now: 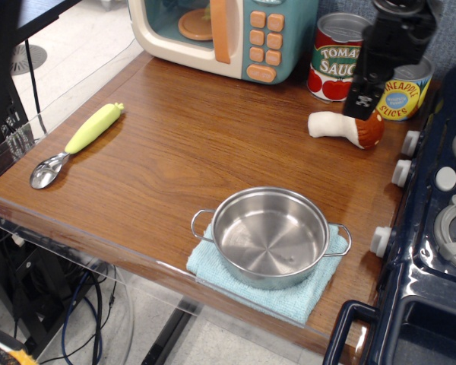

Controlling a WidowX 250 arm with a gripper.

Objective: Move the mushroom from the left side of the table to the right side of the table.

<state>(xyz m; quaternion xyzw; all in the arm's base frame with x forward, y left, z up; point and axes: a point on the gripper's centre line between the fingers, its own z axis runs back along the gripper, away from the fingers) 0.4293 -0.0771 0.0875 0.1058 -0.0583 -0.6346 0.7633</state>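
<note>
The mushroom (346,127) lies on its side at the back right of the brown wooden table (175,137), white stem pointing left and red-brown cap to the right, close to the toy stove. My gripper (362,99) hangs just above the cap, clear of it and holding nothing. Its black fingers point down, and it looks open.
A tomato sauce can (337,58) and a pineapple can (402,94) stand right behind the mushroom. A toy microwave (220,30) is at the back. A steel pot (270,236) sits on a blue cloth (289,298) at the front. A green-handled spoon (80,141) lies at the left. The dark blue stove (441,228) borders the right.
</note>
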